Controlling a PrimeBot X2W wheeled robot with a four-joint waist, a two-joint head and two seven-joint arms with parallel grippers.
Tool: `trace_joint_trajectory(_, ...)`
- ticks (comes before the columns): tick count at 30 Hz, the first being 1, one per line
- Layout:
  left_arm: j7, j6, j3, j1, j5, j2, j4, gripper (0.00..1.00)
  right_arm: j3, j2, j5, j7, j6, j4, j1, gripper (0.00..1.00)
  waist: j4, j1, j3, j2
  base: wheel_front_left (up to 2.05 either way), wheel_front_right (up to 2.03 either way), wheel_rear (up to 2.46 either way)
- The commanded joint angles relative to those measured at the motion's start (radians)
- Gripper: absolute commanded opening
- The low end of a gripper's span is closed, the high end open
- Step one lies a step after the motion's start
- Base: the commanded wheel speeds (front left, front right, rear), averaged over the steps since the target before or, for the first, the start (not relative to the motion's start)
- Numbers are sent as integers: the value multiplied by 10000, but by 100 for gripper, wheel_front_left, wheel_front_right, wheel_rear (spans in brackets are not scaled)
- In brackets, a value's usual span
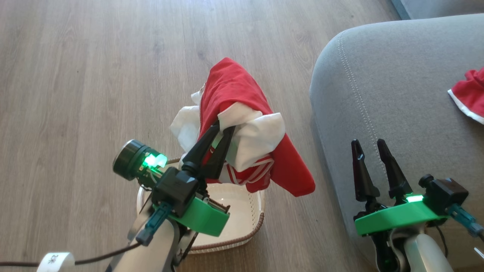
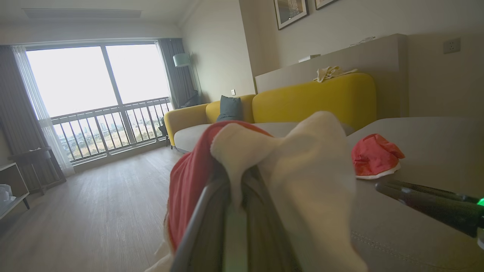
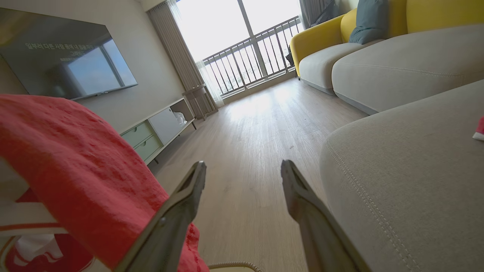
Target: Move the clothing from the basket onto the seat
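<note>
My left gripper point(image 1: 224, 129) is shut on a red and white piece of clothing point(image 1: 242, 113), which hangs lifted above the cream basket point(image 1: 247, 223) on the floor. In the left wrist view the white fabric point(image 2: 298, 158) drapes over my closed fingers. The grey seat point(image 1: 397, 83) fills the right side, and another red garment point(image 1: 470, 92) lies on it at the far right; the same garment point(image 2: 374, 155) appears in the left wrist view. My right gripper point(image 1: 368, 143) stands open over the seat's front edge with nothing between its fingers point(image 3: 298, 189). The lifted clothing point(image 3: 75, 166) hangs to its left.
Wooden floor point(image 1: 94, 75) stretches left of and beyond the basket. A yellow sofa point(image 2: 314, 98) with a grey-blue cushion stands farther along the wall. A TV and low cabinet point(image 3: 159, 128) line the opposite wall.
</note>
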State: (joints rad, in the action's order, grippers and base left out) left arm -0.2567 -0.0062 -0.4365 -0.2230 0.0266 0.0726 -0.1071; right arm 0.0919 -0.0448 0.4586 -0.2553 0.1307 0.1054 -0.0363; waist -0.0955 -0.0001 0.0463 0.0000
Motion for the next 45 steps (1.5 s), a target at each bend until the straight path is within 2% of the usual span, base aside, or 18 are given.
trace_joint_trajectory(1,-51,9,420,-431,-53,-32,-409,0,209,-54,11,-65,0,-346,-358,100,-31,1,-7,0,0,0,0)
trace_joint_trajectory(7,-51,4,539,-433,-67,-37,-379,0,444,-76,-490,-65,0,-487,-487,100,-90,1,-8,0,0,0,0)
trace_joint_trajectory(10,-51,-12,549,-457,-74,-46,-370,0,883,-333,-789,-65,0,-667,-522,100,-91,1,1,0,0,0,0)
trace_joint_trajectory(17,-51,-33,575,-468,-103,-57,-306,0,3274,-1891,-1682,-65,0,-1342,-747,100,-78,1,36,0,0,0,0)
trace_joint_trajectory(20,-51,-44,571,-480,-109,-63,-282,0,3897,-2307,-2036,-65,0,-1387,-977,100,-84,1,68,0,0,0,0)
trace_joint_trajectory(27,-51,-167,240,-565,-92,-111,-276,0,4256,-2322,-2514,-65,0,-1060,-1545,100,24,1,128,0,0,0,0)
trace_joint_trajectory(45,-51,-627,-1459,-965,-54,-199,-221,0,4799,-1921,-2582,-65,0,36,-2668,100,541,1,331,0,0,0,0)
